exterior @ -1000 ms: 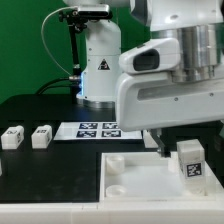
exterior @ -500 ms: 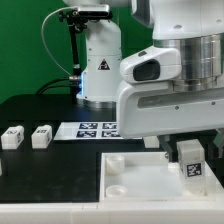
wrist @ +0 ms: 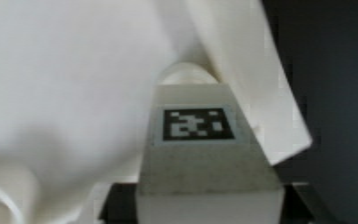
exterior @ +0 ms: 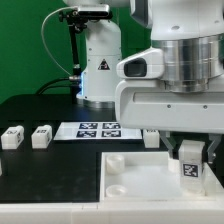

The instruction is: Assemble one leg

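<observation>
My gripper [exterior: 190, 158] is shut on a leg [exterior: 190, 166], a small white block with its black-and-white tag facing the camera. It holds the leg upright in the near right corner socket of the large flat white square piece [exterior: 135, 176], which has round corner sockets. In the wrist view the leg [wrist: 202, 150] fills the middle between the two dark fingers [wrist: 130, 200], with the white square piece [wrist: 69, 100] beneath it.
Two more legs [exterior: 12, 137] [exterior: 41, 136] stand at the exterior view's left, and a third [exterior: 151, 137] stands behind the square piece. The marker board [exterior: 97, 129] lies in front of the robot base [exterior: 98, 65].
The arm has turned and shifted slightly, uncovering the third loose leg behind the square piece. The gripper has sunk a little toward the white piece. The gripper has closed on the leg.
</observation>
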Robot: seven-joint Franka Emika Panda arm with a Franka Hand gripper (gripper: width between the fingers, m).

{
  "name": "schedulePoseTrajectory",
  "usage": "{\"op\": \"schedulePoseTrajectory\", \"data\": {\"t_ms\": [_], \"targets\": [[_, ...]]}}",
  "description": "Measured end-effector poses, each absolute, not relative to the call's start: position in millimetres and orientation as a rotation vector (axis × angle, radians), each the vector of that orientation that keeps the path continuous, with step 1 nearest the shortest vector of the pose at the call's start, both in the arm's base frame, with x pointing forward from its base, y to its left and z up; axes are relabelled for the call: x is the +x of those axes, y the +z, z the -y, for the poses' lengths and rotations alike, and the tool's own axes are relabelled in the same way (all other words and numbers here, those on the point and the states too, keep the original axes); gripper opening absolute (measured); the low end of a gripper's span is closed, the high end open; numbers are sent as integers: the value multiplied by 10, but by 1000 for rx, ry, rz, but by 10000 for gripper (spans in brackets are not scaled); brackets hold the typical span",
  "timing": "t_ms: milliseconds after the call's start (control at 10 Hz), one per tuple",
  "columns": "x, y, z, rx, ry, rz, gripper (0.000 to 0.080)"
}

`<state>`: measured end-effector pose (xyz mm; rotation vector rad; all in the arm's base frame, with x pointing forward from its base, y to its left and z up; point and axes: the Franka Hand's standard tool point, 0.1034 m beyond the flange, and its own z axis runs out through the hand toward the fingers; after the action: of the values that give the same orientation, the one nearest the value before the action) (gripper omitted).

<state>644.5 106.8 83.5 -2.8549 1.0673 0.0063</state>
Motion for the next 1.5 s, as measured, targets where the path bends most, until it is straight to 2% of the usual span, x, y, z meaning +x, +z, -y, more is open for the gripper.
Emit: {"op": "schedulePoseTrajectory", "data": {"t_ms": [300,700,800,900,1000,1500], "targets": [[6411,828,-1043,-2411,55,-1827,291],[6390,835,-1159,-2085,74,-2215,291],[6388,830,-1164,-2102,75,-2197,390],[6386,828,-1170,-2171,71,-2127,530],[6382,826,-1193,-2353,46,-1931,619],[6378,827,-1206,-2848,-9,-1109,648]]}}
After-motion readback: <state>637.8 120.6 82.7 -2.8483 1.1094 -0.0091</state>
